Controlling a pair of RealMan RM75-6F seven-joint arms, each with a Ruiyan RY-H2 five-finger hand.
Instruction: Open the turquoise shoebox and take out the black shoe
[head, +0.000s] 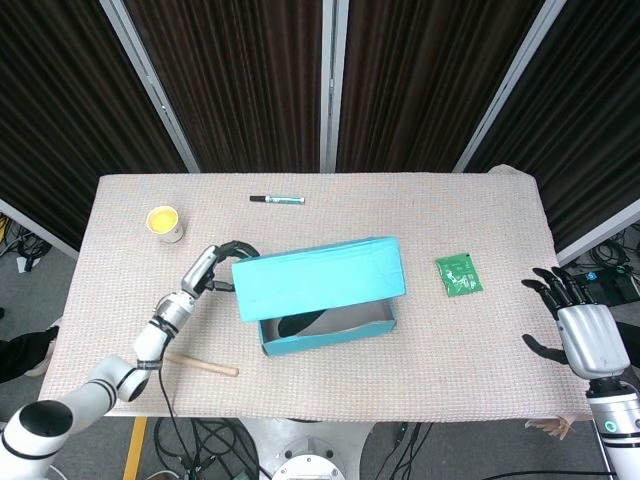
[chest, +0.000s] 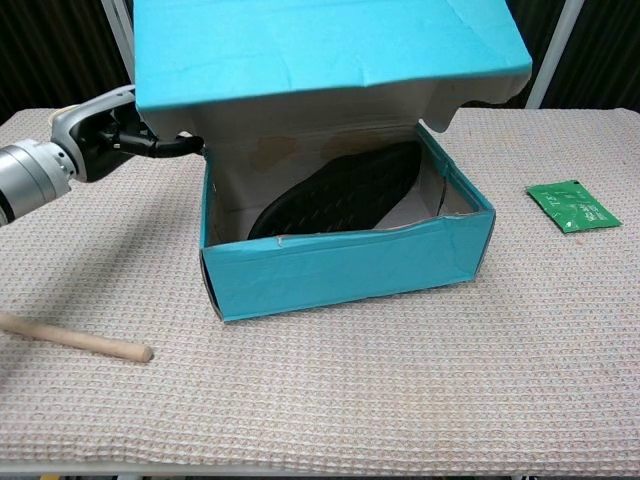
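Note:
The turquoise shoebox (chest: 340, 268) stands mid-table with its lid (chest: 320, 45) swung up and back on the far hinge, also seen as the lid (head: 320, 278) from the head view. Inside lies the black shoe (chest: 340, 190), leaning toe-up toward the right; only a sliver of the shoe (head: 296, 322) shows from above. My left hand (head: 213, 266) grips the lid's left edge, its fingers (chest: 150, 143) hooked under it. My right hand (head: 583, 335) hovers off the table's right edge, fingers spread, holding nothing.
A wooden stick (chest: 75, 338) lies near the front left edge. A green packet (chest: 570, 206) lies right of the box. A yellow cup (head: 165, 222) and a marker (head: 277, 200) sit toward the back left.

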